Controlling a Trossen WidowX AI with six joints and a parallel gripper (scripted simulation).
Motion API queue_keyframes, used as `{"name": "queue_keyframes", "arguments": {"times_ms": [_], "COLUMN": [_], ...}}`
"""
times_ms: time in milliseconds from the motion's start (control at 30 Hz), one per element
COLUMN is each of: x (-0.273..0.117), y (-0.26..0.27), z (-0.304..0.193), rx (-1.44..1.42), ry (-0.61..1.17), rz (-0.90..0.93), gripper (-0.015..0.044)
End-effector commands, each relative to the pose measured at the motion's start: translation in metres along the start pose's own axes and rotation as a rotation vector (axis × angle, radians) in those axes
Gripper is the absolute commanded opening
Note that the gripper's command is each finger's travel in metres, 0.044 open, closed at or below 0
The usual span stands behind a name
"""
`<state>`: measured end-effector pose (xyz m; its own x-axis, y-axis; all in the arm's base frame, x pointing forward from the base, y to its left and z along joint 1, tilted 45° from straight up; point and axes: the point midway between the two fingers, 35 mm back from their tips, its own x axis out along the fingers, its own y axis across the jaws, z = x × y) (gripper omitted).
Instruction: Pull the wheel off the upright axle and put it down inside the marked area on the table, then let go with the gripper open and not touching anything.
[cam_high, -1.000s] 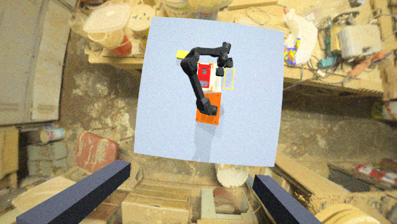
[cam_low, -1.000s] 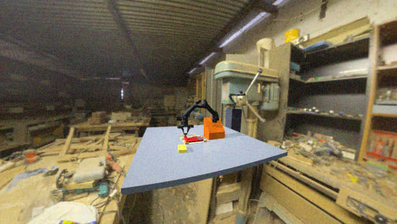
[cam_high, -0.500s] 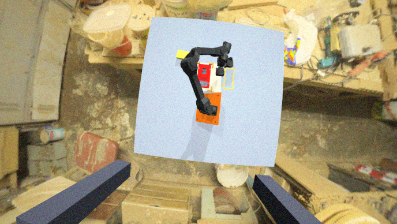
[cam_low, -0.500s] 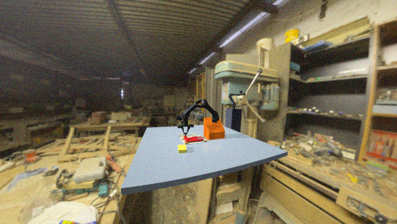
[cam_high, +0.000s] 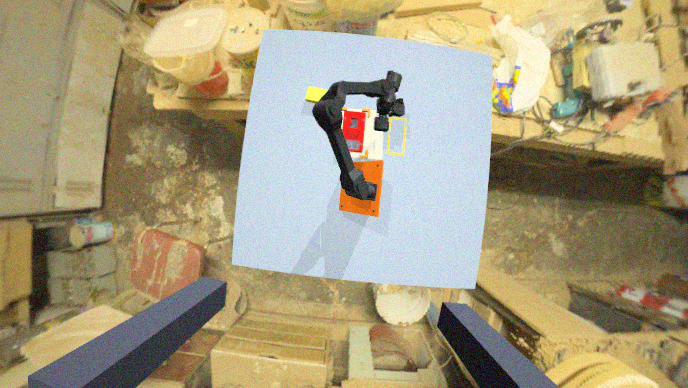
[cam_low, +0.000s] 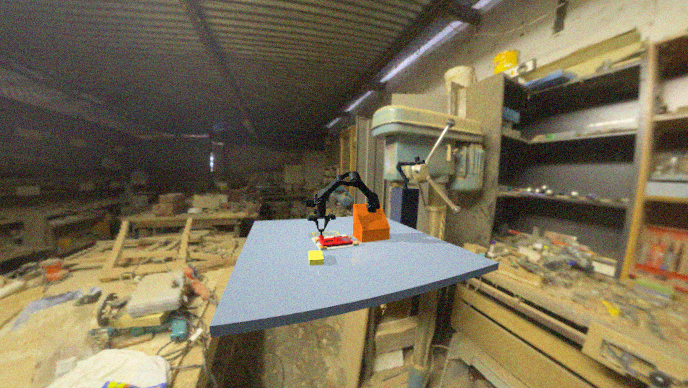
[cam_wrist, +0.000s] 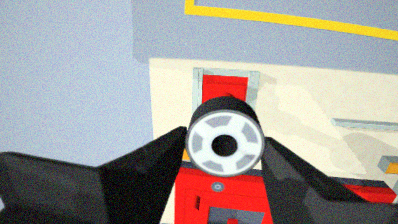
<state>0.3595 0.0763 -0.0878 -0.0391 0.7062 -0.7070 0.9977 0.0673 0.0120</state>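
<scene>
My gripper (cam_low: 321, 233) (cam_wrist: 224, 138) is shut on the wheel (cam_wrist: 225, 131), one finger on each side of its black tread. The wheel's pale spoked face and dark centre hole face the wrist camera. The axle does not show, so I cannot tell whether the wheel is still around it. The wheel hangs over the cream board beside the red body (cam_high: 354, 134) (cam_wrist: 240, 187). The marked area, a yellow outline (cam_high: 404, 137) (cam_wrist: 300, 21), lies on the table just beyond the board's edge. The fingertips and wheel are hidden under the arm in the top view.
The cream board (cam_high: 374, 140) (cam_wrist: 172, 85) carries the red body, a red piece (cam_wrist: 225, 87) in a grey bracket, and small orange parts. An orange block (cam_high: 372, 172) (cam_low: 371, 230) stands at the arm's base. A yellow block (cam_high: 314, 94) (cam_low: 316, 258) lies on the table (cam_high: 430, 210) (cam_low: 320, 290).
</scene>
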Motion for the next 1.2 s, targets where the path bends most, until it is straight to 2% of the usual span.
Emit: {"name": "queue_keyframes", "arguments": {"times_ms": [0, 700, 967, 1167], "x": [-0.002, -0.01, -0.041, -0.038], "y": [0.001, 0.0, -0.003, -0.011], "z": [-0.001, -0.001, 0.002, 0.019], "rx": [-0.006, -0.004, -0.004, 0.009], "ry": [-0.003, -0.002, -0.004, -0.003], "rz": [0.001, 0.001, 0.001, -0.002], "gripper": [0.0, 0.0, 0.0, 0.0]}}
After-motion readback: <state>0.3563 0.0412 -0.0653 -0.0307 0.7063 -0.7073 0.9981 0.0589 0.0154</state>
